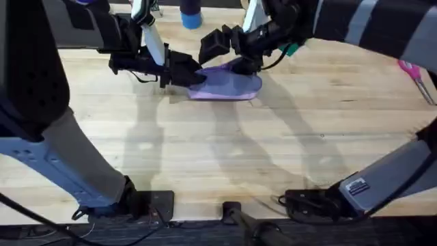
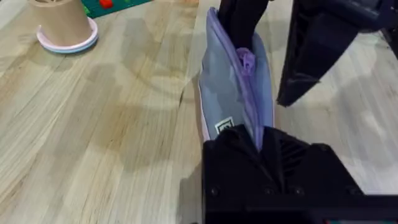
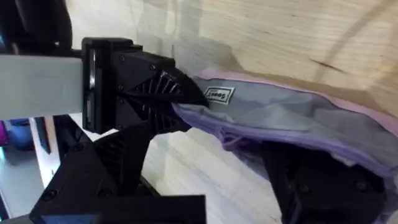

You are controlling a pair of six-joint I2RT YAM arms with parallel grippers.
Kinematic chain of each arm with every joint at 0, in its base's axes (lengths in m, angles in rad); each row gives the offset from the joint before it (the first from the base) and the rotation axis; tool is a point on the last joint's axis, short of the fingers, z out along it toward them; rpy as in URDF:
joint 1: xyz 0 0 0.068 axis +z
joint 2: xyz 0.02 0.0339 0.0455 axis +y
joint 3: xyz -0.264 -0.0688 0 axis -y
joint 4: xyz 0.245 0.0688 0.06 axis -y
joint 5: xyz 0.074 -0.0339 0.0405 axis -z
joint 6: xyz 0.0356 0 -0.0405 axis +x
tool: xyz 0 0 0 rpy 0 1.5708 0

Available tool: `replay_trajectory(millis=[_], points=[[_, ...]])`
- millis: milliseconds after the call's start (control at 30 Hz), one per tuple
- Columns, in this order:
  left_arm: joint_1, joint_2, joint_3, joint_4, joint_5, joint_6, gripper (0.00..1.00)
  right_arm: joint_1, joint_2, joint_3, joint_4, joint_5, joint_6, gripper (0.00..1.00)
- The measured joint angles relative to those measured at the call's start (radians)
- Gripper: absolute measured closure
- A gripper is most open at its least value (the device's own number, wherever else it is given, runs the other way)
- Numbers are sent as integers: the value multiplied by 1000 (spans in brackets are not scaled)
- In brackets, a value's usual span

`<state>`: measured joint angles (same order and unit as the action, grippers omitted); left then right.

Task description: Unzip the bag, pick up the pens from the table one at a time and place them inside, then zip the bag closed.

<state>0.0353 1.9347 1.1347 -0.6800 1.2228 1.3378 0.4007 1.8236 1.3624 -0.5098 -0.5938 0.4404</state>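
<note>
- Two grippers on soft lavender fabric pouch (image 1: 229, 85): left gripper (image 2: 261, 146) clenched on end seam; right gripper (image 3: 273, 152) at zipper, grasp indeterminable.
- Zipper step; next: steady pull along pouch.

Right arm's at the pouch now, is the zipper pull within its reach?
Probably yes. The right gripper sits at the bag, near the zipper pull, and the left gripper clamps the bag's other end, holding it upright. Nothing lies between.
</note>
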Motion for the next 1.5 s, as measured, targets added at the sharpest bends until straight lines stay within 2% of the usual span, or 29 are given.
replay_trajectory(millis=[367, 767, 1033, 1133, 1233, 1367, 1500], points=[[0, 0, 0, 1, 0, 0, 958, -67, -26, 0, 3, -45, 1, 6], [1, 0, 0, 0, 0, 0, 958, -99, -90, 0, 164, -304, 27, 6], [1, 0, 0, 0, 0, 0, 958, -99, -96, 0, 169, -351, 32, 6], [1, 0, 0, 0, 0, 0, 958, -99, -119, 0, 166, -309, 30, 6], [1, 0, 0, 0, 0, 0, 958, -99, -164, 0, 152, -217, 26, 6], [1, 0, 0, 0, 0, 0, 958, -99, -230, 14, 38, -25, 13, 6], [1, 0, 0, 0, 0, 0, 958, -79, -231, 104, -153, 196, -55, 6]])
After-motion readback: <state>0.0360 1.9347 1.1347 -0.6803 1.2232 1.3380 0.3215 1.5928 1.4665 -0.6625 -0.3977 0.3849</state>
